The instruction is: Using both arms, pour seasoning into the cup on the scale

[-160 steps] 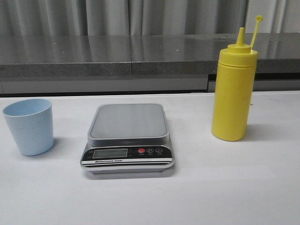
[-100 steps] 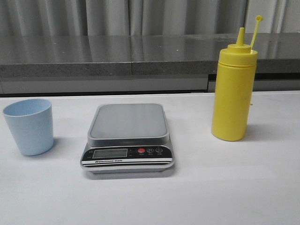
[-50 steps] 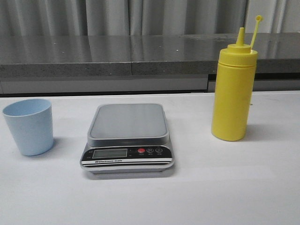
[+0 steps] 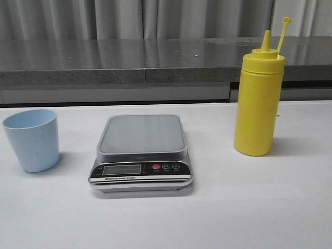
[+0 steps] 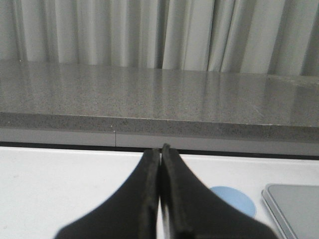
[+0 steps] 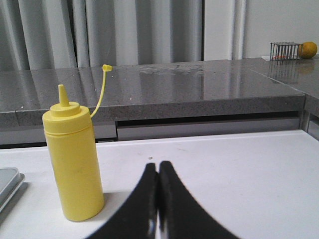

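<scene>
Nothing is started: the cup (image 4: 31, 140) is standing on the desk (image 4: 249, 207) left of the bare scale (image 4: 142, 151), the bottle (image 4: 258, 101) upright at right. Left hand (image 5: 160, 185) and right hand (image 6: 158, 196) are pressed closed, holding nothing.

White matte tabletop (image 4: 249, 207); behind it, long grey speckled stone counter (image 4: 145, 59) with pale front panel beneath; grey-white pleated curtains (image 4: 155, 18) across back; plain white wall section (image 6: 274, 27); even, soft lighting.

The cup (image 4: 31, 139) stands left of the scale (image 4: 141, 152), the seasoning (image 4: 258, 101) right.
</scene>
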`<state>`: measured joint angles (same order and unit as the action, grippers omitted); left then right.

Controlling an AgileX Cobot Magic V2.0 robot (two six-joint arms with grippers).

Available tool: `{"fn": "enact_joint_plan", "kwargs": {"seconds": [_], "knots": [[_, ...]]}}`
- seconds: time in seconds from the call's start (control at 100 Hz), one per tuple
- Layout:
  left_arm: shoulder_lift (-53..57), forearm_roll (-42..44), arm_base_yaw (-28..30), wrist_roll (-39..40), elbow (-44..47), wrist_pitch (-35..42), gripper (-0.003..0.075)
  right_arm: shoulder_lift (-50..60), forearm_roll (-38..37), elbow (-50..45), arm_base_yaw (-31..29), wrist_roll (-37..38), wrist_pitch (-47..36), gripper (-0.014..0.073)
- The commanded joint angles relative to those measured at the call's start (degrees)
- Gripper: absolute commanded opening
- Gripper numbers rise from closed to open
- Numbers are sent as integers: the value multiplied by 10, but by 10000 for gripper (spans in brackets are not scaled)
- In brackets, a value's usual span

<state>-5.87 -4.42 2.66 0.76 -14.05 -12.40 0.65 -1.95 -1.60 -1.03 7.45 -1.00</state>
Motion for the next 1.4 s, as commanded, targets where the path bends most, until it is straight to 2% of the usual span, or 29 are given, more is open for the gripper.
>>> {"fn": "enact_joint_plan", "kwargs": {"seconds": [0.0,0.34,0.52,0.61,0.78,0.85,1.08,1.39], "knots": [[-39,1,-1,1,-49,0,-20,12,-2,8,0,0,-46,-68],[-177,6,-1,1,-148,-98,-19,12,-2,8,0,0,-46,-68],[-240,6,-1,1,-182,-102,-1,12,-2,8,0,0,-46,-68],[-264,6,-1,1,-196,-98,70,12,-2,8,0,0,-46,-68],[-300,6,-1,1,-213,-84,315,12,-2,8,0,0,-46,-68],[-313,6,-1,1,-221,-79,375,12,-2,8,0,0,-46,-68],[-361,-22,-9,1,-266,-89,378,12,-2,8,0,0,-46,-68],[-471,-23,-69,1,-349,-180,378,12,-2,8,0,0,-46,-68]]}}
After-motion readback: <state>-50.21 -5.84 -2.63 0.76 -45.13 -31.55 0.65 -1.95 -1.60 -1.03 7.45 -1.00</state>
